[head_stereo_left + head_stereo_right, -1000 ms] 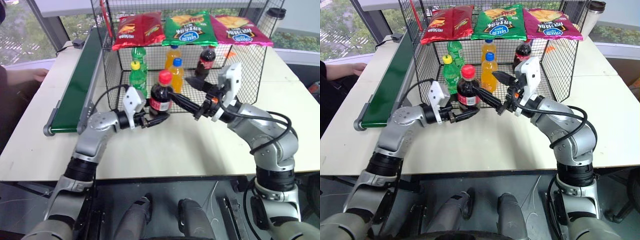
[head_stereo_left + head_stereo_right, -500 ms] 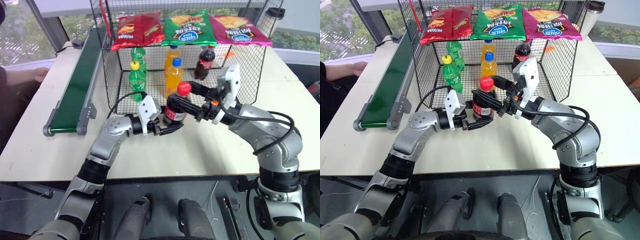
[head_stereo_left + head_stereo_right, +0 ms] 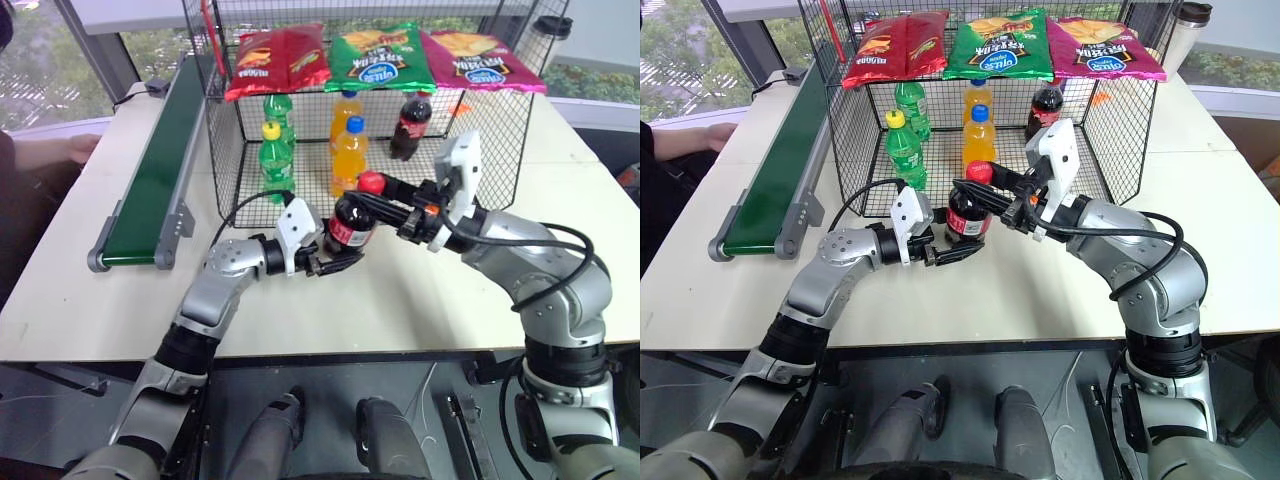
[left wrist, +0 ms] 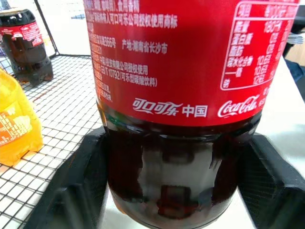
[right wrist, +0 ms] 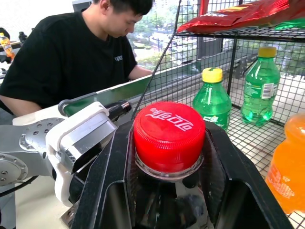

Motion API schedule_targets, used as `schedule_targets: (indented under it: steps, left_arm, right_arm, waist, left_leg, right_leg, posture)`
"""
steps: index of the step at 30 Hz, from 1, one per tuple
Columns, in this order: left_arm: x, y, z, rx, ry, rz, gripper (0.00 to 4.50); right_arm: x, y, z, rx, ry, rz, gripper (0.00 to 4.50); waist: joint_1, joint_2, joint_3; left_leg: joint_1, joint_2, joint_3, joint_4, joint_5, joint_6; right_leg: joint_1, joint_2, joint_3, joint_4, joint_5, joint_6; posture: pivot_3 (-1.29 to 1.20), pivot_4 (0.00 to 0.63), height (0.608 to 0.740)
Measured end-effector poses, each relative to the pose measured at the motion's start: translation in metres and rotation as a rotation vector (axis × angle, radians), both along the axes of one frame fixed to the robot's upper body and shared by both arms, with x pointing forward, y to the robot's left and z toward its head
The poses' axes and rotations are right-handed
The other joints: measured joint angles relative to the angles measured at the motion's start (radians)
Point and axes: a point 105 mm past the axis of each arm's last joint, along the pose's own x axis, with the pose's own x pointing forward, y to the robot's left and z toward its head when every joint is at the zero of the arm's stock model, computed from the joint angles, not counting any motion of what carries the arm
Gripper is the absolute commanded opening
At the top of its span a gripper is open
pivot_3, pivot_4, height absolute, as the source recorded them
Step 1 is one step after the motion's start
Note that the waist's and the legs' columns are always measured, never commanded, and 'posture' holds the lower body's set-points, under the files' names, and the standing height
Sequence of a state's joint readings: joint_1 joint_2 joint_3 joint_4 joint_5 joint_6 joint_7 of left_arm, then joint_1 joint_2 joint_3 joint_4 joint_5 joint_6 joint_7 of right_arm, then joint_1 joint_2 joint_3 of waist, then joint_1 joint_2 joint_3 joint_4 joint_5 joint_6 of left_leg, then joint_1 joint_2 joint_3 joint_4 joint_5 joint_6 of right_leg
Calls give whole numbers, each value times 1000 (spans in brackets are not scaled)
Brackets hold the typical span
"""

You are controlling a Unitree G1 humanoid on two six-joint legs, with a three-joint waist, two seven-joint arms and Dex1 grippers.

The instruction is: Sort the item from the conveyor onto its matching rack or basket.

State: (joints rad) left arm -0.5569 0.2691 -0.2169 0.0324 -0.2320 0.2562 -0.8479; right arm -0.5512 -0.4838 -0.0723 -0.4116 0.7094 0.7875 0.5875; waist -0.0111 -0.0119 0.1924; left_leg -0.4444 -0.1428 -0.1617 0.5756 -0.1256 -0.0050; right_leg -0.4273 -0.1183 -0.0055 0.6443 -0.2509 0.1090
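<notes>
Cola bottle (image 3: 349,221) before the wire cage (image 3: 500,130): neck pinched by right gripper (image 3: 385,190); left gripper (image 3: 335,262) spread, flanking base.

A pale beige table (image 3: 90,290) bears a long dark-green conveyor (image 3: 150,185) running from nine o'clock toward eleven, a large black wire-mesh cage (image 3: 225,160) at twelve, and a lidded travel cup (image 3: 548,35) near its far edge at one o'clock.

Bright even daylight, sharp focus.
</notes>
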Motion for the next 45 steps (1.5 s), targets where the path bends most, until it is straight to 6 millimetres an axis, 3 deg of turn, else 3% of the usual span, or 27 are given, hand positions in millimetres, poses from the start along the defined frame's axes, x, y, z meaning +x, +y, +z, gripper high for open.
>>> schedule_targets:
  steps: [5, 9, 14, 20, 25, 31, 38, 45]
  left_arm:
    - [-5, -6, 12, -34, -15, -31, 4455]
    - [-5, 9, 6, -1, 23, 19, 4455]
    - [-17, 46, -8, 39, 80, 120, 4455]
    - [-15, 59, 3, -56, 72, 269, 4455]
    - [-3, 71, 1, -87, 35, 447, 4455]
    - [-2, 74, -20, -70, 50, 527, 4455]
    - [-2, 71, -21, -92, 47, 543, 4455]
    - [-3, 71, -22, -100, 49, 543, 4455]
  right_arm:
    - [2, 3, -8, -15, 29, -4, 1162]
    - [10, -4, -8, -19, 24, -57, 1162]
    - [37, -26, 0, -13, -12, -226, 1162]
    - [71, -44, 16, 25, -68, -420, 1162]
    - [98, -67, 2, -27, -58, -577, 1162]
    - [120, -83, -2, -51, -55, -672, 1162]
    - [136, -93, 2, -56, -74, -725, 1162]
    - [143, -103, -13, -74, -54, -753, 1162]
  waist:
    - [-2, 0, 0]
    - [-4, 0, 0]
    - [-3, 0, 0]
    - [3, 0, 0]
    - [1, 0, 0]
    - [-3, 1, 0]
    - [-1, 1, 0]
    - [-2, 1, 0]
  left_leg:
    - [0, 0, 0, 0, 0, 0]
    - [0, 0, 0, 0, 0, 0]
    - [0, 0, 0, 0, 0, 0]
    - [1, 0, 0, 0, 0, 0]
    - [1, 0, 1, 0, 0, 0]
    - [1, 0, 2, 0, 0, 0]
    - [1, -1, 2, 0, 0, 0]
    - [1, -1, 3, 0, 0, 0]
  right_leg:
    - [0, 0, 0, 0, 0, 0]
    - [0, 0, 0, 0, 0, 0]
    - [0, 0, 0, 0, 0, -1]
    - [0, 0, 0, 0, -1, -2]
    - [0, 1, 0, 1, 1, 0]
    - [0, 1, 1, 2, 1, 1]
    - [0, 2, 1, 2, 1, 1]
    - [0, 2, 1, 2, 1, 1]
  posture:
    - [0, 150, 738]
    - [0, 150, 738]
    - [0, 150, 738]
    - [0, 150, 738]
    - [0, 150, 738]
    - [0, 150, 738]
    - [0, 150, 738]
    - [0, 150, 738]
